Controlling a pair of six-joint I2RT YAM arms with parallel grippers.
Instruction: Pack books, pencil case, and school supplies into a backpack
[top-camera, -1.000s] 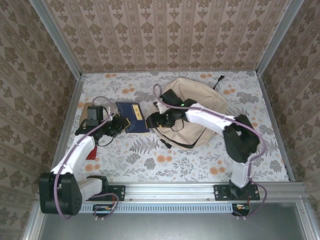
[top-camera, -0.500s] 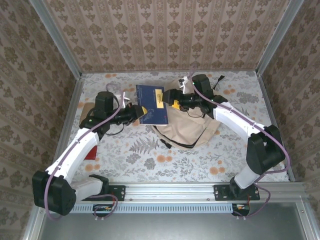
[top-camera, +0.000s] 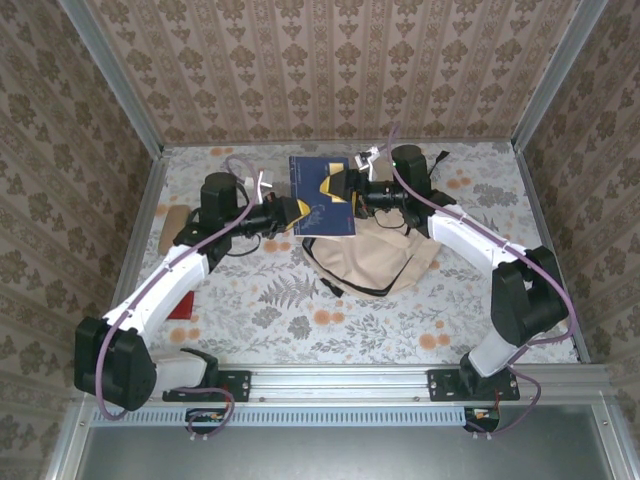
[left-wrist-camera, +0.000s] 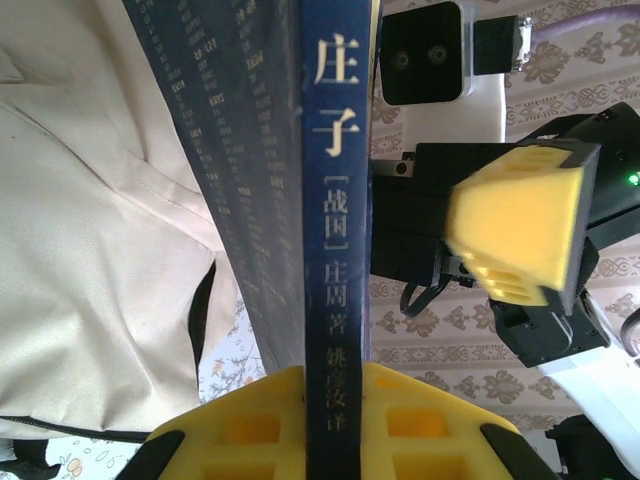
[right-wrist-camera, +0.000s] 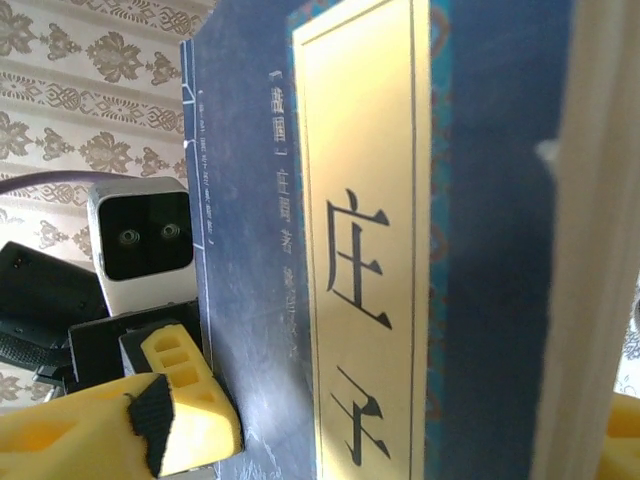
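Note:
A dark navy book (top-camera: 322, 197) with a pale title label is held up roughly flat over the back left of the beige backpack (top-camera: 380, 255). My left gripper (top-camera: 292, 210) is shut on its spine end; the yellow fingers (left-wrist-camera: 240, 425) clamp the spine (left-wrist-camera: 335, 200). My right gripper (top-camera: 342, 188) stands open at the book's other side, one yellow finger (left-wrist-camera: 515, 225) beside the book and apart from the spine. In the right wrist view the cover (right-wrist-camera: 370, 250) runs up the picture between my jaws. The tan pencil case (top-camera: 168, 230) lies at the table's left edge.
A small red thing (top-camera: 184, 305) lies under the left arm. The backpack's black straps (top-camera: 345, 285) trail along its front. Patterned walls close the table on three sides. The backpack's cream fabric (left-wrist-camera: 90, 250) hangs below the held book.
The book has gone from lying on the table left of the backpack to being held up roughly flat at the back. Both arms swung back; the right gripper moved up to the book.

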